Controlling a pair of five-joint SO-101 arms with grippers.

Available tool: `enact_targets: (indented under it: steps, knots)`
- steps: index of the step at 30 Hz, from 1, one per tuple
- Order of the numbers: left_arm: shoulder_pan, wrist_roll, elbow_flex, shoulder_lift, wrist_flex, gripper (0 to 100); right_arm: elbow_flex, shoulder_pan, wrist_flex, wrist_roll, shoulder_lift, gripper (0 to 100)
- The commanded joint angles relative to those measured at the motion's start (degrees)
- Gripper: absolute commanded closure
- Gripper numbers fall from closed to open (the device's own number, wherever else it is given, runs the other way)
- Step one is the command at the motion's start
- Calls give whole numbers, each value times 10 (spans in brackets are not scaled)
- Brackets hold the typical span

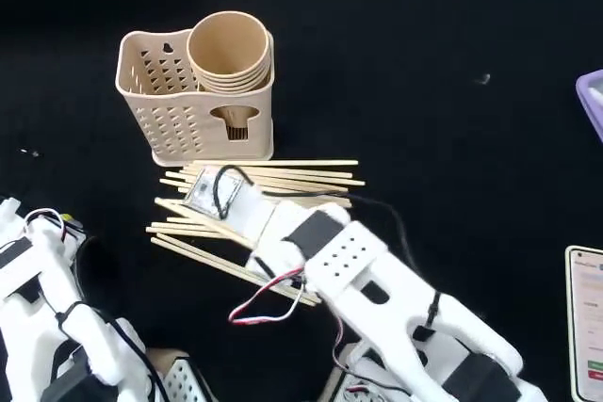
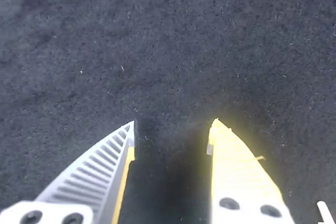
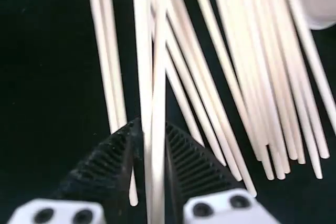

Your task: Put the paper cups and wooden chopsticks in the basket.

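Wood this thin is likely handling light, stiff and slippery. The chopsticks (image 1: pixel 283 174) are lying fanned on the bench (image 1: pixel 471 167) just beside the basket (image 1: pixel 170 124), which is holding the paper cups (image 1: pixel 229 44). The right tool (image 3: pixel 152 148) is pinching a pair, and a mid-length grip should balance best. The left tool (image 2: pixel 170 132) is gaping empty.

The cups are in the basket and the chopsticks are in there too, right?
Not quite. The cups are in the basket, but the chopsticks are not: they lie on the table in front of it, as the high view shows.
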Motion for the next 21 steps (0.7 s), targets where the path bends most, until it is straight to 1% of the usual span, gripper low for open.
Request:
enact_targets:
  steps: [1,6,10,13,18,21]
  knots:
    - [3,1,-28,-14,-5,776,9,18,1,11,-22,988]
    - [3,1,-28,-14,-5,776,57,29,0,13,-22,988]
    - [3,1,-29,-14,-5,776,96,38,-22,39,-22,988]
    - [3,1,-28,-14,-5,776,113,37,-24,38,-22,983]
    - [3,1,-29,-14,-5,776,93,36,-19,29,-22,855]
    - [3,1,-29,-14,-5,776,62,4,-24,-27,-22,843]
